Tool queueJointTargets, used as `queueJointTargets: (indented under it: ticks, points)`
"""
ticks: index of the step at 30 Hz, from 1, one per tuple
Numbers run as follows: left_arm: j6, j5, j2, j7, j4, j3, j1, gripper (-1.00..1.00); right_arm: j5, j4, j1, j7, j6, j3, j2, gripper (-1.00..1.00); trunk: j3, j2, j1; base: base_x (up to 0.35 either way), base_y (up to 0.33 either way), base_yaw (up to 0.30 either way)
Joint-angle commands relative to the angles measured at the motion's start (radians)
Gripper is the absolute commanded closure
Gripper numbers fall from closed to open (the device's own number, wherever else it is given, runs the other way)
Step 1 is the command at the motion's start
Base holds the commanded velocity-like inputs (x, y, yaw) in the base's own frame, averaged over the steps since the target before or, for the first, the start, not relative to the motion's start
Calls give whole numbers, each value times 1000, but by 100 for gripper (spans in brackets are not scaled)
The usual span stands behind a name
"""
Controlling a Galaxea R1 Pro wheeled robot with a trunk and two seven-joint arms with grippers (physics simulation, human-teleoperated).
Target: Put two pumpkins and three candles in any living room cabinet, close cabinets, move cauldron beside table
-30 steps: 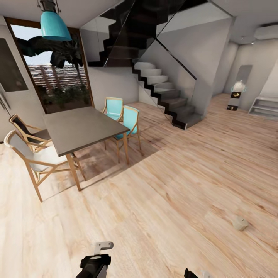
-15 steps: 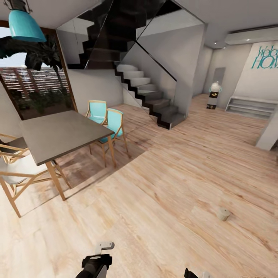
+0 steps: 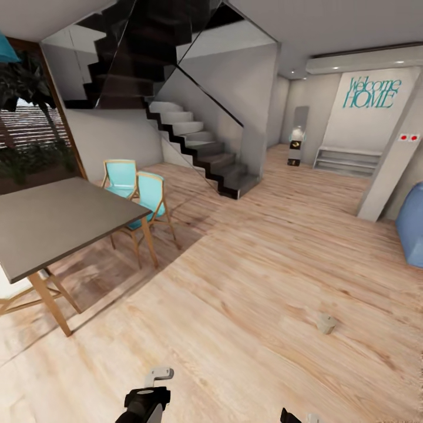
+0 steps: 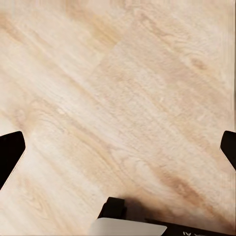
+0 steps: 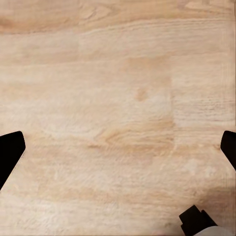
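Head view. Camera looks across the light plank floor (image 3: 247, 282) toward a dark staircase (image 3: 197, 147), with a grey dining table (image 3: 53, 220) and two turquoise chairs (image 3: 141, 197) at left. Against the two earlier pictures the whole scene has slid leftward: the table is now cut by the frame edge, while a "Welcome HOME" wall sign (image 3: 370, 93) and a blue sofa corner (image 3: 413, 226) have entered at right. This is the camera turning rightward, not the furniture moving. One candle (image 3: 326, 323), a stubby beige cylinder, lies alone on the floor ahead and to the right, nearer the picture's centre than before; judged from this, the robot is swinging toward it and the living room. No pumpkin, cabinet or cauldron is seen here. The left arm's wrist (image 3: 145, 399) juts in at the lower edge.

Left wrist view. Left gripper (image 4: 118, 147) hangs over bare planks; its two dark fingertips (image 4: 10, 152) sit at opposite picture edges, so the jaws stand wide apart with nothing between them.

Right wrist view. Right gripper (image 5: 118, 150) likewise: fingertips (image 5: 10, 150) spread wide, nothing held, floor below.
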Motion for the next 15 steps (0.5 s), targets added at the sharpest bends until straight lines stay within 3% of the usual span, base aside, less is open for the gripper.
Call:
queueJointTargets:
  ticks: [1, 15]
  points:
    - [3, 10, 1, 9, -2, -4, 0, -100, -6, 0, -1, -6, -4, 8, 0, -100, 0, -1, 0, 234, 115, -264]
    - [3, 10, 1, 9, -2, -4, 0, -100, -8, 0, -1, -6, -4, 7, -1, -100, 8, -1, 0, 224, 72, -271]
